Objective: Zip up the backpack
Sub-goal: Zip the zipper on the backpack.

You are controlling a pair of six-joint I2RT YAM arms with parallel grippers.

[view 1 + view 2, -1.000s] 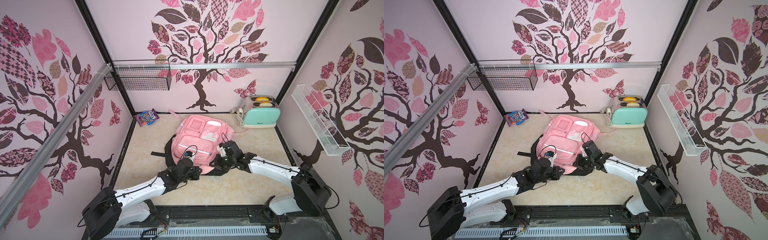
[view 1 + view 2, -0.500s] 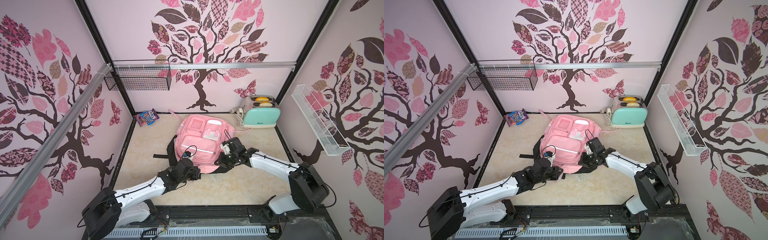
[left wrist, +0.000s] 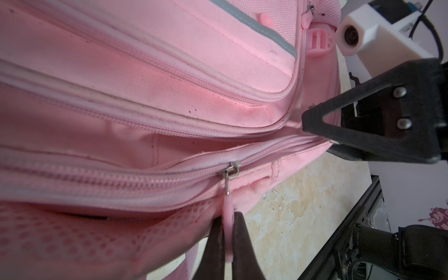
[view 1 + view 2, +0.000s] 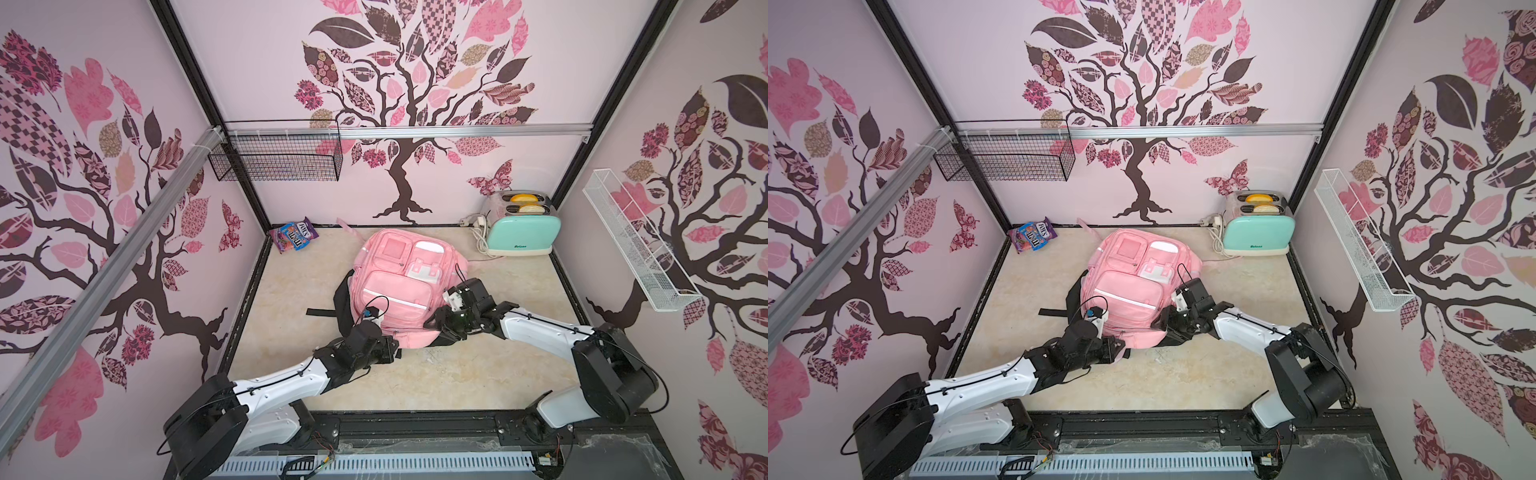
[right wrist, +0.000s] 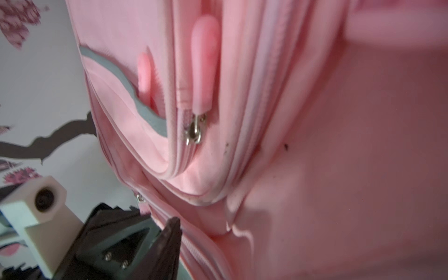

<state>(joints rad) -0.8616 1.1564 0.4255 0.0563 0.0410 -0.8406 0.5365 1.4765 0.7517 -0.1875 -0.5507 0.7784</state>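
While you scan from the left: M&M's bag [image 4: 294, 240] sits at the table's [image 4: 478, 374] back-left corner. Your left gripper [image 3: 229, 214] is clamped tight on the pink zipper pull [image 3: 227, 203], with the metal slider [image 3: 232, 169] partway along the zip track. Pink backpack [image 4: 399, 286] lies front-up mid-table. Your right gripper [image 4: 434, 322] is at the bag's near-right corner, against the fabric edge. It's parted, not pinching. Mint toaster [image 4: 521, 230] stands back-right, clear of the bag.

You are seeing one backpack [image 4: 401, 286], one toaster [image 4: 521, 235], one candy bag [image 4: 294, 235], one black basket [image 4: 276, 166] and one white basket [image 4: 633, 239].
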